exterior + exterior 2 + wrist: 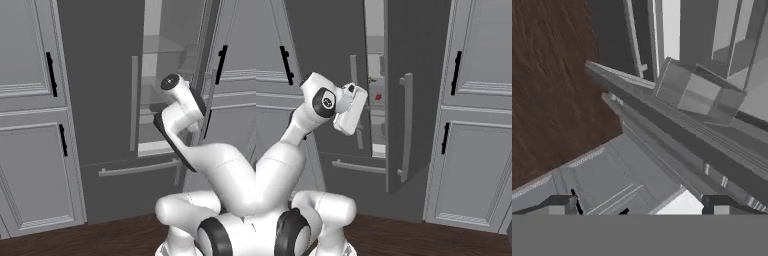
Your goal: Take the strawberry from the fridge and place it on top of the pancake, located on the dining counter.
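Fridge (331, 30): right door ajar, pale interior showing at centre top of right base view.
Strawberry (378, 96): on inner shelf, mid-gap, beside door edge.
Gripper (642, 205): fingers spread wide, holding nothing.
Gap: narrow.

Two cameras sit behind the white arm, at 7 and 5 o'clock, both facing the tall dark-grey fridge (107, 100) close up. The hand camera tilts down at the brown wood floor (552, 85).
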